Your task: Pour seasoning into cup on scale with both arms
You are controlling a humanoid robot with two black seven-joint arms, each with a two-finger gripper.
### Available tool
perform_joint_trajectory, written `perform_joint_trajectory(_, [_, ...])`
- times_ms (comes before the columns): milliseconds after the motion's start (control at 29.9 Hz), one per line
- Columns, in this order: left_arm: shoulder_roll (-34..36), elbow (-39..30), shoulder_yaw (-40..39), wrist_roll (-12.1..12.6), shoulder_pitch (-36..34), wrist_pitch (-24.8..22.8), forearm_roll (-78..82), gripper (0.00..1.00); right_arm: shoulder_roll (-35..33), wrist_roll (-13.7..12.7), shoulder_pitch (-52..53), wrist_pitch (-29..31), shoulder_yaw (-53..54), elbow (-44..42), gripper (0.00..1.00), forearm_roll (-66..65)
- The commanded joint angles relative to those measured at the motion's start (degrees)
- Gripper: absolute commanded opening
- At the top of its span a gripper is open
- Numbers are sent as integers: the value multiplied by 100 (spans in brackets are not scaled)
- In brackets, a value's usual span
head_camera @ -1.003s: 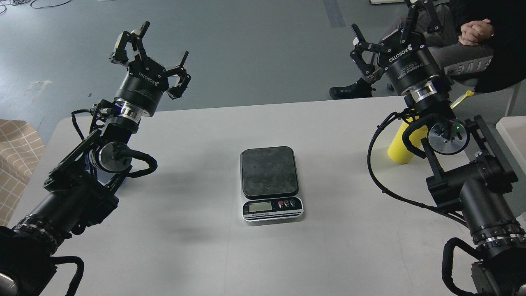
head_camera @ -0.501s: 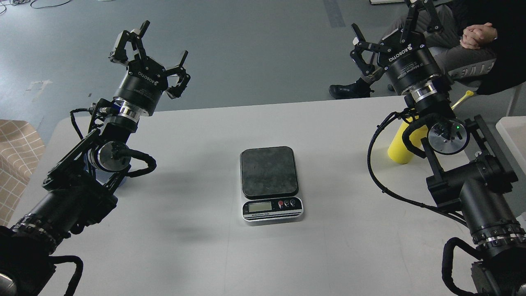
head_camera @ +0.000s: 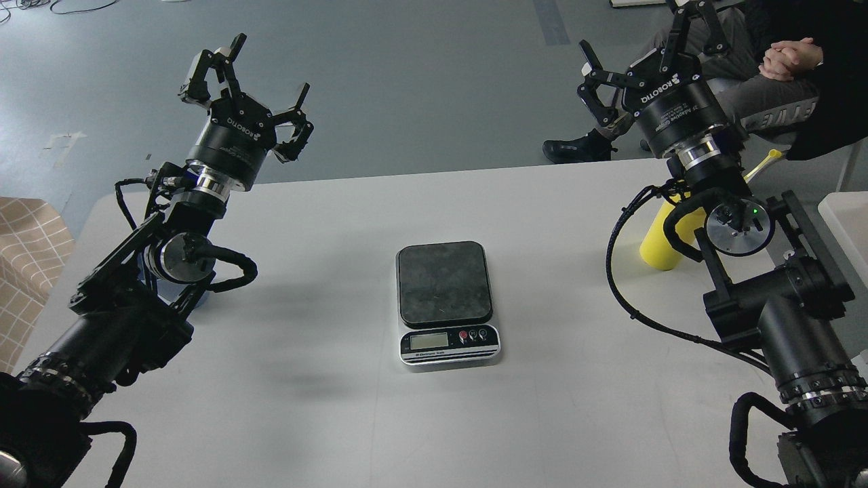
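white table (head_camera: 576, 407) | scale (head_camera: 446, 301) dark top, bare | both hands spread wide, nothing held

Scale alone at mid-counter, both arms raised and empty

The scale (head_camera: 445, 301) sits on the white counter (head_camera: 339, 407) with its dark platform bare and its display facing the near edge. Far left of the scale, the left tool (head_camera: 252, 74) is lifted above the counter's far edge, fingers spread and holding nothing. Far right of the scale, the right tool (head_camera: 644, 41) is likewise raised with fingers apart. The yellow seasoning bottle (head_camera: 661, 244) stands right of the scale, partly hidden behind the right arm.
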Motion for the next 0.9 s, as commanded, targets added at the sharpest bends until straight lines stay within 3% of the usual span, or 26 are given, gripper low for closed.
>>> perform_joint_trajectory(0, [0,-3,0,0,0,0,0,98,0,0,-1,0,0,0,100,0])
perform_joint_trajectory(869, [0,5,-8,0,-18,0,0,98,0,0,-1,0,-61,0,100,0])
